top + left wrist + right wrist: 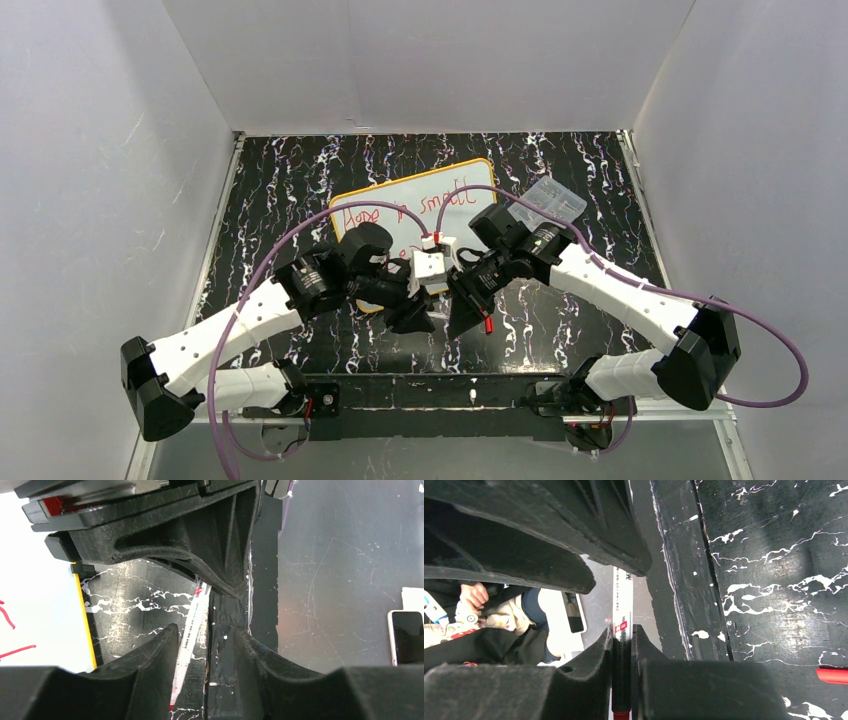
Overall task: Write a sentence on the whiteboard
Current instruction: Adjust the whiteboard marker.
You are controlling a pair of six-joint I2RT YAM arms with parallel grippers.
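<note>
Where my arms come together over the near edge of the whiteboard (pixel 465 215), my left hand (pixel 205 630) has its fingers apart. The marker (pixel 192 625) runs between them and lies against one finger, with a gap on the other side.

The whiteboard lies flat on the black, white-veined table (pixel 290 170), toward the far middle. It is white, with a thin orange-yellow rim and rounded corners. The sentence (pixel 400 208) is in thin red strokes. I can read "Hope in small" on the top line, but my wrists hide most of the second line.

The marker's white barrel carries a small red label and fine print too small to read. My right hand (pixel 623 635) is clamped tight on the marker's dark part, and a red end shows below the fingers. To the right of it a red piece (pixel 834 675) lies on the table. Further right, a clear box (pixel 555 198) sits just beside the whiteboard's far right corner.
</note>
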